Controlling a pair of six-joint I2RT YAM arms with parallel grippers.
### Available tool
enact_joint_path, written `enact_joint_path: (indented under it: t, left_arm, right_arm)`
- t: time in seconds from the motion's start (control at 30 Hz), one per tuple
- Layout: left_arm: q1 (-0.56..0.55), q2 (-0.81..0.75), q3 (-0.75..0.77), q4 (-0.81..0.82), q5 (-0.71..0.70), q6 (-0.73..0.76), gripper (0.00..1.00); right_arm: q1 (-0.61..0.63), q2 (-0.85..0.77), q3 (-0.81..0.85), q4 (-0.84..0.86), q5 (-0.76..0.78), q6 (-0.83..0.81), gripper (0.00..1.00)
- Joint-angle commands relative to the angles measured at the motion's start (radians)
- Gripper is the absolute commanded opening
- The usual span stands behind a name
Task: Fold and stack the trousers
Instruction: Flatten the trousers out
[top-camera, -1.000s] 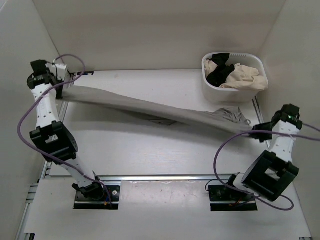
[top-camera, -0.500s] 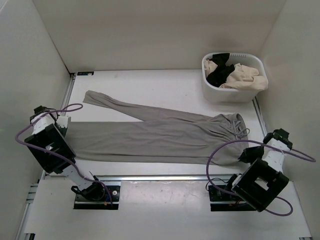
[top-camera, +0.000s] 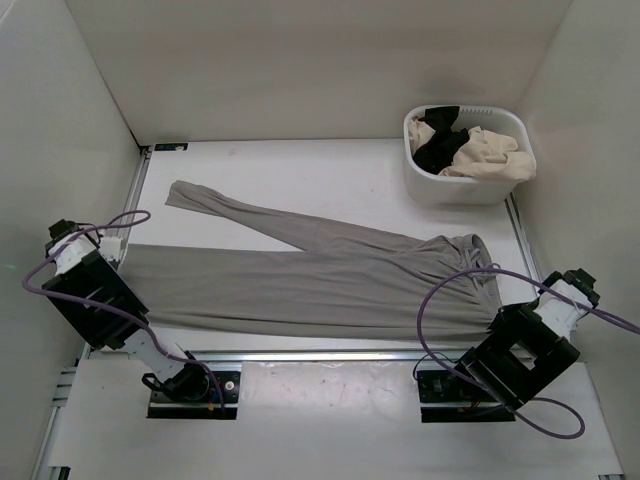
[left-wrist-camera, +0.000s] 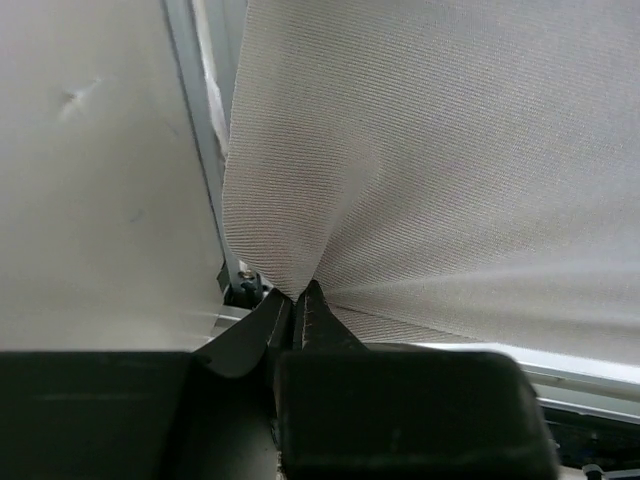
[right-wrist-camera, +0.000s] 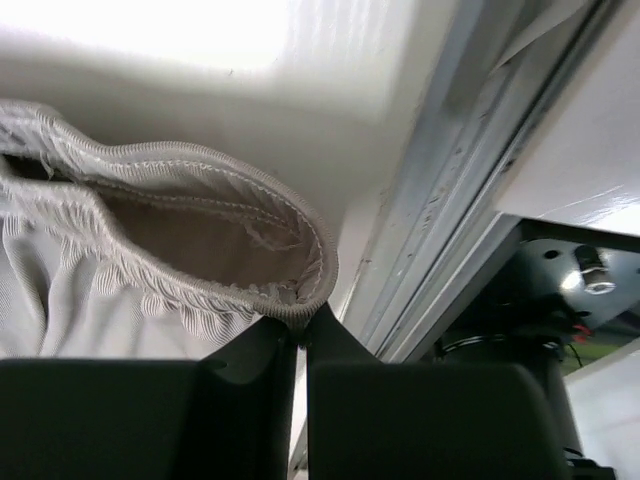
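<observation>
Since a second ago I have dragged the trousers (top-camera: 320, 275) out of the air and back toward the near edge of the tabletop (top-camera: 300, 170). They hung taut on a diagonal from the far left corner then. Now they lie flat, spanning the near half from the left edge to the right.

The near leg (top-camera: 250, 285) runs straight along the near edge. The far leg (top-camera: 230, 212) splays off toward the far left corner, so the two are not yet matched.

My left claw (left-wrist-camera: 298, 295) is pinched shut on the cuff end of the near leg, at the left edge. My right claw (right-wrist-camera: 300, 318) is pinched shut on the rim of the waistband (right-wrist-camera: 200, 165), by the near right corner.

To do this well, I judge I should keep an even pull between both claws so no wrinkle sets, and let go only once the cloth rests fully. Then the stray far leg needs laying over the near one, seams aligned. The white basket (top-camera: 450, 190) in the far right corner stands well apart.
</observation>
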Motion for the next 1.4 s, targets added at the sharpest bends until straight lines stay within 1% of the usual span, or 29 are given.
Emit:
enact_joint_path:
  t: [0.0, 0.1, 0.13, 0.17, 0.2, 0.23, 0.27, 0.3, 0.33, 0.43, 0.5, 0.53, 0.57, 0.63, 0.67, 0.7, 0.73, 0.77, 0.83, 0.87, 0.93, 0.97, 1.0, 1.03, 1.07, 1.1, 1.2, 1.27, 1.37]
  left_arm:
    - [0.016, -0.015, -0.048, 0.014, -0.027, 0.024, 0.14]
    - [0.017, -0.006, -0.071, 0.023, -0.036, 0.024, 0.14]
    - [0.017, 0.006, -0.071, 0.023, -0.036, 0.024, 0.16]
    - [0.017, 0.006, -0.071, 0.023, -0.036, 0.024, 0.20]
    - [0.017, 0.006, -0.071, 0.023, -0.047, 0.024, 0.34]
    - [0.017, 0.015, -0.071, 0.023, -0.047, 0.024, 0.37]
    - [0.017, 0.016, -0.071, 0.023, -0.047, 0.024, 0.40]
    - [0.017, 0.016, -0.071, 0.023, -0.056, 0.024, 0.42]
    - [0.017, 0.016, -0.062, 0.023, -0.056, 0.024, 0.47]
    - [0.017, 0.016, 0.007, -0.029, -0.023, 0.033, 0.48]
    - [0.017, -0.007, 0.062, -0.136, 0.044, 0.050, 0.48]
    - [0.001, -0.029, 0.124, -0.173, 0.131, 0.070, 0.48]
    - [-0.011, -0.043, 0.152, -0.205, 0.170, 0.070, 0.48]
    - [-0.057, -0.069, 0.227, -0.262, 0.272, 0.098, 0.49]
    - [-0.074, -0.093, 0.246, -0.262, 0.302, 0.098, 0.52]
    - [-0.089, -0.102, 0.264, -0.262, 0.334, 0.098, 0.56]
    - [-0.117, -0.103, 0.278, -0.248, 0.411, 0.089, 0.65]
    - [-0.134, -0.103, 0.306, -0.233, 0.446, 0.078, 0.70]
    - [-0.169, -0.074, 0.337, -0.183, 0.518, 0.005, 0.72]
    - [-0.204, -0.046, 0.387, -0.131, 0.537, -0.029, 0.71]
    - [-0.233, 0.086, 0.473, -0.097, 0.568, -0.116, 0.68]
    - [-0.256, 0.145, 0.598, -0.096, 0.607, -0.208, 0.64]
    - [-0.267, 0.270, 0.666, -0.096, 0.628, -0.250, 0.61]
    - [-0.278, 0.332, 0.732, -0.096, 0.637, -0.334, 0.58]
    - [-0.302, 0.392, 0.862, -0.096, 0.637, -0.367, 0.56]
    - [-0.316, 0.501, 0.927, -0.096, 0.637, -0.396, 0.56]
    - [-0.370, 0.653, 1.101, -0.075, 0.554, -0.468, 0.56]
    - [-0.404, 0.686, 1.114, -0.020, 0.455, -0.468, 0.62]
    - [-0.450, 0.732, 1.125, 0.047, 0.428, -0.477, 0.73]
  right_arm:
    - [-0.015, 0.016, 0.046, -0.020, 0.099, -0.016, 0.00]
    - [-0.027, 0.026, 0.046, -0.020, 0.114, -0.007, 0.00]
    - [-0.027, 0.026, 0.046, -0.029, 0.126, -0.007, 0.07]
    - [-0.027, 0.026, 0.046, -0.029, 0.143, -0.007, 0.15]
    - [-0.027, 0.026, 0.055, -0.040, 0.143, 0.002, 0.29]
    - [-0.027, 0.026, 0.055, -0.040, 0.159, 0.002, 0.59]
    - [-0.027, 0.026, 0.055, -0.049, 0.159, 0.002, 0.67]
    - [-0.027, 0.026, 0.055, -0.049, 0.171, 0.013, 0.72]
    - [-0.027, 0.026, 0.066, -0.058, 0.185, 0.013, 0.74]
    - [-0.027, 0.026, 0.095, -0.067, 0.185, 0.013, 0.76]
    - [-0.027, 0.026, 0.135, -0.067, 0.118, 0.013, 0.73]
    - [0.025, 0.026, 0.153, -0.057, 0.102, 0.013, 0.72]
    - [0.060, 0.026, 0.176, -0.057, 0.102, 0.013, 0.70]
    - [0.201, 0.026, 0.265, -0.048, 0.177, 0.028, 0.70]
    - [0.252, 0.026, 0.296, -0.037, 0.207, 0.028, 0.70]
    - [0.342, 0.026, 0.326, -0.025, 0.228, 0.040, 0.70]
    - [0.376, 0.035, 0.375, -0.008, 0.238, 0.040, 0.70]
    - [0.404, 0.035, 0.395, 0.029, 0.238, 0.051, 0.70]
    - [0.456, 0.093, 0.431, 0.063, 0.248, 0.051, 0.70]
    - [0.468, 0.120, 0.469, 0.077, 0.257, 0.033, 0.70]
    - [0.499, 0.225, 0.520, 0.097, 0.248, 0.011, 0.70]
    - [0.525, 0.298, 0.544, 0.097, 0.239, -0.015, 0.70]
    - [0.539, 0.332, 0.593, 0.109, 0.229, -0.027, 0.70]
    - [0.554, 0.363, 0.615, 0.109, 0.229, -0.038, 0.70]
    - [0.568, 0.410, 0.630, 0.118, 0.216, -0.038, 0.70]
    - [0.579, 0.430, 0.639, 0.141, 0.202, -0.047, 0.70]
    - [0.570, 0.484, 0.640, 0.201, 0.154, -0.038, 0.70]
    - [0.570, 0.538, 0.669, 0.210, 0.124, -0.038, 0.71]
    - [0.570, 0.610, 0.690, 0.210, 0.101, -0.038, 0.71]
